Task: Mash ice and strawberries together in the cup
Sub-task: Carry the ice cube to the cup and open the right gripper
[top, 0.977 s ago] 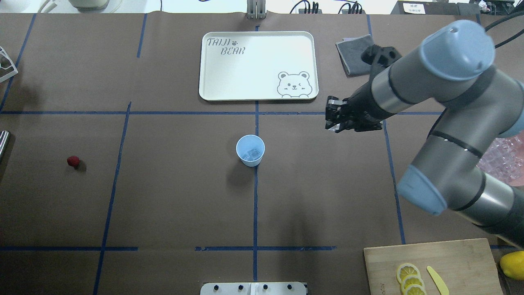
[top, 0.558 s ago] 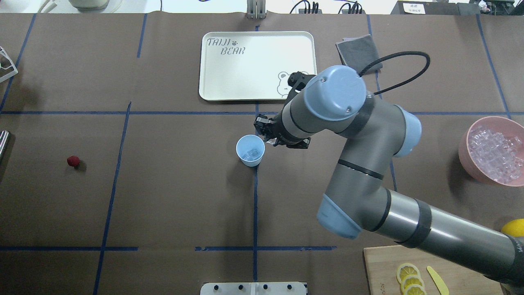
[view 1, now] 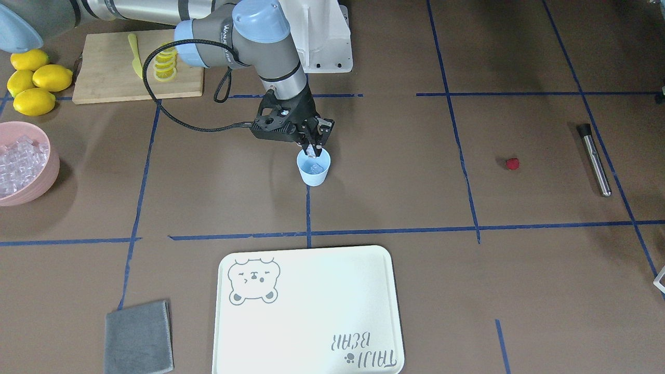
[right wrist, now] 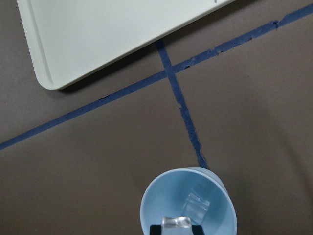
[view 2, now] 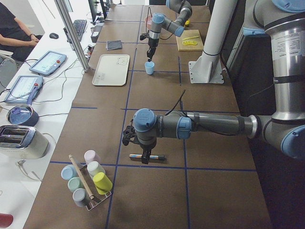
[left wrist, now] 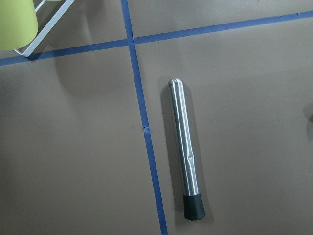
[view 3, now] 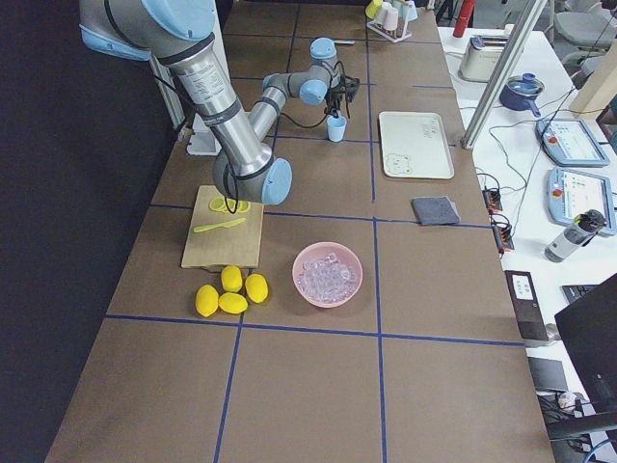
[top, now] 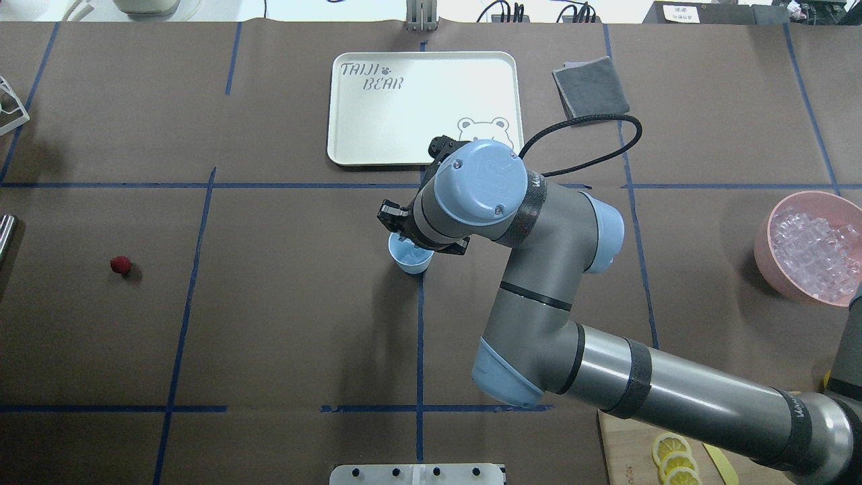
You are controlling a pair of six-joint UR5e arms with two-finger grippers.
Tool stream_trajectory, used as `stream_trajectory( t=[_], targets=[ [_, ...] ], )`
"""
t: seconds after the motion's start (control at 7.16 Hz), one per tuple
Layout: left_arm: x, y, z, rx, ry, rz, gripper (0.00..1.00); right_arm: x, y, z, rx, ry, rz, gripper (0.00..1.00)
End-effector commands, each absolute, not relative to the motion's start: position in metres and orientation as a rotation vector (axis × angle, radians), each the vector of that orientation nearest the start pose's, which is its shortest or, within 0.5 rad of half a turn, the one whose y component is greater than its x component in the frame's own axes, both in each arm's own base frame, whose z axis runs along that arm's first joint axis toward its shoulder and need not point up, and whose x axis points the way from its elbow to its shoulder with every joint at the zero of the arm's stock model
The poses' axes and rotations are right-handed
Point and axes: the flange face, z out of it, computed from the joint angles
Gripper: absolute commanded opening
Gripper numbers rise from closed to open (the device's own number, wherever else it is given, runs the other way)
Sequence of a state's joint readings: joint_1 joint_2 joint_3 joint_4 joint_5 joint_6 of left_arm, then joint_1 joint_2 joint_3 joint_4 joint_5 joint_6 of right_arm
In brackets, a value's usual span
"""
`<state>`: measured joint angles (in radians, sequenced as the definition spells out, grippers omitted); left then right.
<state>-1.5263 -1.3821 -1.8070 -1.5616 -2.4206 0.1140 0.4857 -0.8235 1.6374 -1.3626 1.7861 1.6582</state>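
The pale blue cup [view 1: 313, 175] stands at the table's middle, with ice [right wrist: 198, 205] lying inside it. My right gripper [view 1: 311, 150] hangs right over the cup's mouth, shut on a clear ice cube [right wrist: 176, 222]. In the overhead view my right wrist covers much of the cup [top: 406, 260]. The small red strawberry [top: 121, 265] lies alone far to the left and also shows in the front-facing view [view 1: 512, 164]. My left gripper [view 2: 143, 153] shows only in the exterior left view, above a steel muddler [left wrist: 185, 152]. I cannot tell whether it is open or shut.
A pink bowl [top: 764, 236] of ice stands at the right edge. A white bear tray [top: 424, 108] and a grey cloth [top: 590, 87] lie at the far side. A cutting board [view 1: 104, 78] with lemon slices and whole lemons [view 1: 34, 83] sit near my base.
My right arm has swung left from near the pink bowl to above the cup, carrying the ice cube. The cup and strawberry have not moved.
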Motion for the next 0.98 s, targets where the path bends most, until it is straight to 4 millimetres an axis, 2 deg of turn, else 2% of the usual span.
stream_trajectory(
  t=[0.0,0.14,0.42,0.56,0.7,0.84],
  targets=[
    [-0.041,-0.416,0.622,0.068,0.85,0.165,1.0,-0.563,-0.422,0.155,0.01,-1.044,0.41,0.9],
    [-0.041,-0.416,0.622,0.07,0.85,0.166,1.0,-0.563,-0.422,0.153,0.009,-1.047,0.412,0.97],
    [-0.04,-0.417,0.622,0.069,0.85,0.167,1.0,-0.562,-0.422,0.153,0.008,-1.048,0.413,0.98],
    [-0.04,-0.417,0.622,0.069,0.85,0.167,1.0,-0.546,-0.429,0.15,0.007,-1.063,0.418,0.98],
    [-0.039,-0.417,0.621,0.071,0.85,0.17,1.0,-0.508,-0.436,0.165,-0.03,-1.069,0.423,0.98],
    [-0.03,-0.423,0.613,0.071,0.889,0.162,1.0,-0.441,-0.443,0.195,-0.084,-1.065,0.433,0.98]
  ],
)
